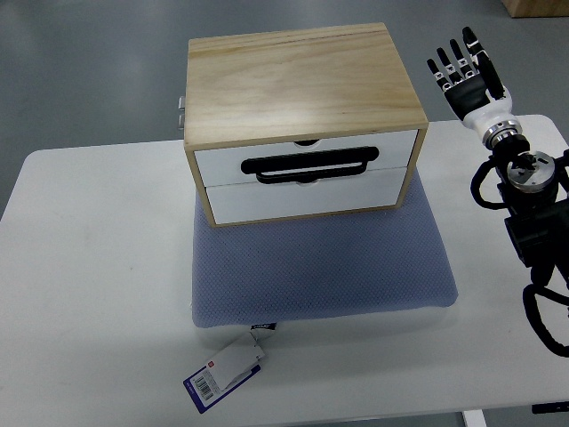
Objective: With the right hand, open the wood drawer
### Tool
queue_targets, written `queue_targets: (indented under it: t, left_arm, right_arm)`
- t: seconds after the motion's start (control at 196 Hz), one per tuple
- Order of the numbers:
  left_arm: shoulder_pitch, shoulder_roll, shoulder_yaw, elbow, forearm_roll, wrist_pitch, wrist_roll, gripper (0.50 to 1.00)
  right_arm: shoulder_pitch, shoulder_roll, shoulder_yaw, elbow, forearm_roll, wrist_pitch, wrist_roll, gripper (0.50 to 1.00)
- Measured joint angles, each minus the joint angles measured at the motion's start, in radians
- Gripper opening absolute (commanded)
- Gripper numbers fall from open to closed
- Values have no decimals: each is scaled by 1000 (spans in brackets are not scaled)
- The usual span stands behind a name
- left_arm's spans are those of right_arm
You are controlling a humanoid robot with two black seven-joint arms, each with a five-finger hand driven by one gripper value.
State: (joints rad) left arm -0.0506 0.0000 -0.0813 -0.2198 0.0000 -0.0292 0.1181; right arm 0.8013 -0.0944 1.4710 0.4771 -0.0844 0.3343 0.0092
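Two white drawer fronts (307, 178) sit shut in the boxy wood chest; right hand (465, 71) splayed open.

Box (302, 84): 1
Drawers (307, 153): 2
Handle (307, 165): 1
Pad (324, 267): 1
Tag (224, 374): 1
Table (89, 267): 1
Hand (467, 76): 1

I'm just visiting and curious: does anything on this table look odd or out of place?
Mostly tidy. The wooden two-drawer box sits squarely on a blue-grey cushion, both drawers shut. One oddity: the cushion's white-and-blue retail tag is attached, splayed on the white table.
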Motion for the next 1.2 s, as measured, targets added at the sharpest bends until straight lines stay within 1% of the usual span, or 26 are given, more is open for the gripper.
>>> queue_targets:
  t: [0.28, 0.397, 0.494, 0.606, 0.835, 0.952, 1.049, 1.095, 1.202]
  left_arm:
    - [0, 0, 2, -4, 2, 0, 0, 1000]
    - [0, 0, 0, -4, 2, 0, 0, 1000]
    - [0, 0, 0, -4, 2, 0, 0, 1000]
    - [-1, 0, 0, -6, 2, 0, 0, 1000]
    - [-1, 0, 0, -10, 8, -1, 0, 1000]
    - [-3, 0, 0, -12, 9, -3, 0, 1000]
    - [-5, 0, 0, -22, 10, -3, 0, 1000]
    - [-5, 0, 0, -26, 10, -3, 0, 1000]
    - [-12, 0, 0, -31, 11, -3, 0, 1000]
  right_arm:
    - [4, -7, -2, 0, 0, -4, 0, 946]
    - [32, -12, -47, 0, 0, -12, -5, 946]
    - [97, -62, -127, 0, -3, -18, -16, 946]
    - [169, -143, -279, 0, -7, -33, -45, 946]
    - [420, -303, -810, 10, -38, -27, -165, 946]
    - [578, -344, -1019, 28, -39, -20, -241, 946]
    - [738, -372, -1198, 94, -40, -7, -317, 946]
    - [799, -380, -1265, 125, -40, -1, -340, 946]
    - [992, -382, -1466, 235, -46, 30, -384, 946]
